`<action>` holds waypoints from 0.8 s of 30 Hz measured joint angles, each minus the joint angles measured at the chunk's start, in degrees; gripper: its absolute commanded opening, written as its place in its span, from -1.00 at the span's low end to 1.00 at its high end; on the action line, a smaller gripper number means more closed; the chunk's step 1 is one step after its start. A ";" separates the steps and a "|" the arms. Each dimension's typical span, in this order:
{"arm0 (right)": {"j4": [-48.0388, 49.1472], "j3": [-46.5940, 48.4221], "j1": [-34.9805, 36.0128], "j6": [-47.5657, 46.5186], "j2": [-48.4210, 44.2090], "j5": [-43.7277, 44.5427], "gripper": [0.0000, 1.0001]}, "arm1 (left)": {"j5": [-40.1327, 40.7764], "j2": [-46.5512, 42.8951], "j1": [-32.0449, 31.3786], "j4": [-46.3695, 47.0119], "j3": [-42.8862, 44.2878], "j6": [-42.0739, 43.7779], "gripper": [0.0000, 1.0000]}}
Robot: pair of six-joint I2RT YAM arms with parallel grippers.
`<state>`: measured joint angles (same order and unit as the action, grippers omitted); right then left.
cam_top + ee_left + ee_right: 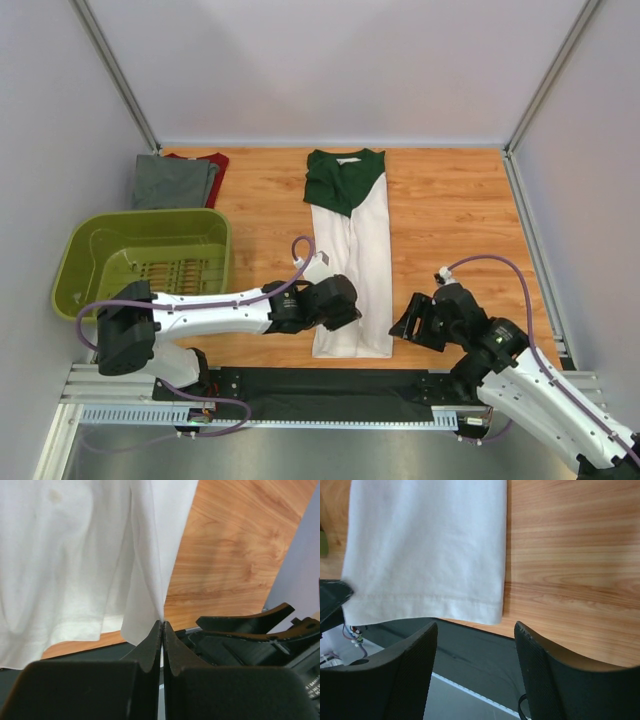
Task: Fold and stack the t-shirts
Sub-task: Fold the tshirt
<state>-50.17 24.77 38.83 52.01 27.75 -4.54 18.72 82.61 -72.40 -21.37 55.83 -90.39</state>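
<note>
Left gripper (162, 626) is clenched on a raised pinch of the white t-shirt (352, 260), close to its near end. Right gripper (475, 625) is spread apart and empty.

Where things sit:
- The white t-shirt lies mid-table (450, 200) as 1 narrow strip. Its long axis runs far to near, with the green collar (345, 165) far and the hem (425, 602) near, just short of the black mat (330, 385).
- The grey t-shirt (172, 182) is folded at the far left on top of the dark red t-shirt (215, 160), behind the olive-green basket (100, 250).

The relation your next move turns on: the hem's right corner lies just ahead of the right gripper and slightly to its left, with bare wood in front of the right finger. The right arm is clearly the nearer one for that corner. My read is you shift it left and forward onto the corner. Then both arms can carry the hem along the long axis toward the collar.

Hard to make out:
- The top view hides the left pinch under the gripper body. I can't tell how many layers it has or exactly where along the hem end it grips.
- The sleeves aren't visible and are probably tucked under.
- Only 1 edge of the dark red t-shirt shows, so I can't confirm how it's folded.
- The right wrist view cuts off the hem's left end.
</note>
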 measured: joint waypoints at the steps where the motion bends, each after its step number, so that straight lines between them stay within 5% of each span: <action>1: 0.50 -0.20 0.00 0.39 0.09 -0.52 0.30 | -0.11 0.04 0.00 0.02 -0.68 -0.52 -1.00; 11: -1.81 1.31 0.00 0.55 -0.59 0.94 0.29 | -0.42 2.19 -0.39 1.92 0.28 -1.03 -1.00; 14: -1.27 0.87 0.00 1.73 -4.76 -0.39 0.65 | -0.35 3.17 -0.42 1.99 2.36 -0.87 -1.00; 15: -0.92 0.44 0.00 2.64 -6.45 -0.96 1.00 | -0.28 3.23 -0.42 1.97 2.91 -0.83 -1.00; 24: 3.21 -9.81 0.00 21.35 -17.25 -5.70 1.00 | 0.63 3.23 -0.48 2.32 4.50 -0.81 -1.00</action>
<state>-46.96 14.96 38.83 73.36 10.50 -10.24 19.35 85.84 -72.88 -19.05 60.34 -91.20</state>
